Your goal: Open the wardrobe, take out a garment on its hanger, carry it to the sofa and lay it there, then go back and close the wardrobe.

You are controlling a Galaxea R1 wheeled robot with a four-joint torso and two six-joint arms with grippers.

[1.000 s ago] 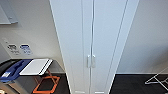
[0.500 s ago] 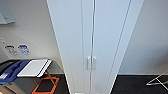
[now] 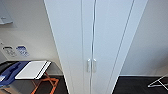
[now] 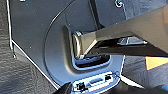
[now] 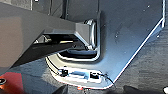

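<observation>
Two white recessed-panel doors of the tall narrow wardrobe (image 3: 95, 37) stand shut before me, larger in my head view than a second ago, since I have drawn closer. Its pair of small white vertical handles (image 3: 91, 65) sits side by side at the middle seam. Beside it on my left a folding rack with orange crossed legs (image 3: 47, 82) has a white flat top (image 3: 32, 69), beside a bin with a blue lid (image 3: 11, 71). Dark floor (image 3: 135, 85) meets pale walls; a thin metal frame (image 3: 157, 82) lies low on my right. Both my pincers are open.
</observation>
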